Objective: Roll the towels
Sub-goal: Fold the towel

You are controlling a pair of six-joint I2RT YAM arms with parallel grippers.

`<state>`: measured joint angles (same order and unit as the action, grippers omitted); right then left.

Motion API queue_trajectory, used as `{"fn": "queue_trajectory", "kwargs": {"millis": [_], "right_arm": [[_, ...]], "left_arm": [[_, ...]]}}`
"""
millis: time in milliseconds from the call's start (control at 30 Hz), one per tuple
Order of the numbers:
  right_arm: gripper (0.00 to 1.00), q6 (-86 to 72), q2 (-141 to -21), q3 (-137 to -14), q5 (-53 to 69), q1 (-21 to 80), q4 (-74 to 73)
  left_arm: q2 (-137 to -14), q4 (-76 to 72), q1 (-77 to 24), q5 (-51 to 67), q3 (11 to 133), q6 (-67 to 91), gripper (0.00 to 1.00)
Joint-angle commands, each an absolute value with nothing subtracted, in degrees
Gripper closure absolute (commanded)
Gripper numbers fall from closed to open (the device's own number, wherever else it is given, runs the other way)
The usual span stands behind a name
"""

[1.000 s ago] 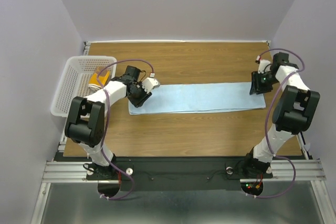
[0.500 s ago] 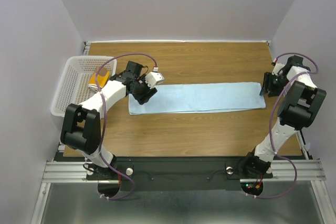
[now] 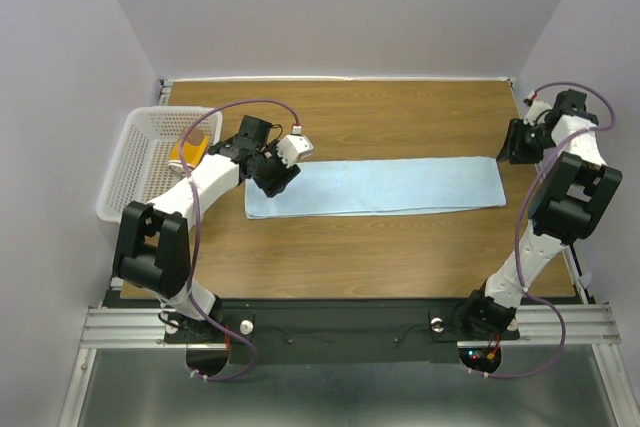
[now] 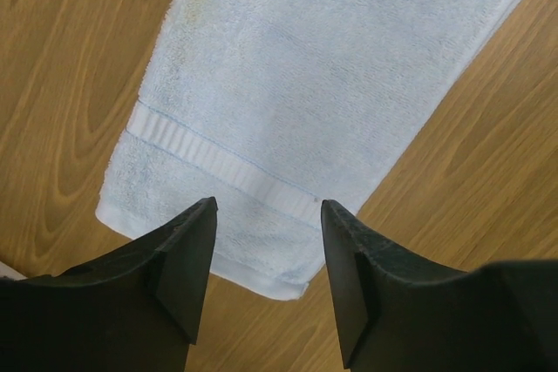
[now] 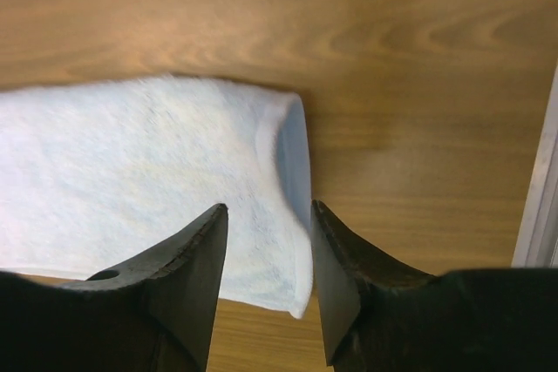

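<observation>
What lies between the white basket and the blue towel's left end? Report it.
Bare wooden table, with the left arm reaching across above it toward the blue towel; the top view shows this.

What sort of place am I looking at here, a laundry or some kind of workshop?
Most likely a robot test bench in a lab: a left arm and right arm bolted to a metal rail, plain walls boxing in the wooden table, one blue towel laid out flat.
</observation>
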<state>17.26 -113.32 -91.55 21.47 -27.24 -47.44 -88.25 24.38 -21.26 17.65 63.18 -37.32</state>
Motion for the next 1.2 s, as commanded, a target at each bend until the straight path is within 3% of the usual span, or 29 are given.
{"fn": "queue_trajectory", "kwargs": {"millis": [0,233,367,867,1167], "right_arm": [[0.53,14.1,-111.8,-96.9,28.5,-27.1,-46.1],[0.75,7.7,-114.8,-99.5,38.2,-26.4,-44.5],[0.77,6.3,-117.4,-97.9,40.1,-25.9,-43.7],[0.82,5.9,-124.9,-93.3,28.6,-26.5,-32.2],[0.81,7.6,-121.7,-94.5,28.4,-26.5,-31.3]], "left_arm": [[-90.1,21.9,-22.1,18.5,64.5,-35.3,0.4],[-94.7,19.3,-22.1,18.0,65.7,-34.2,0.43],[-95.9,18.2,-22.1,17.2,65.9,-33.4,0.44],[-100.0,16.4,-21.4,10.9,65.4,-30.6,0.47],[-102.5,17.4,-20.1,8.2,65.6,-30.1,0.51]]}}
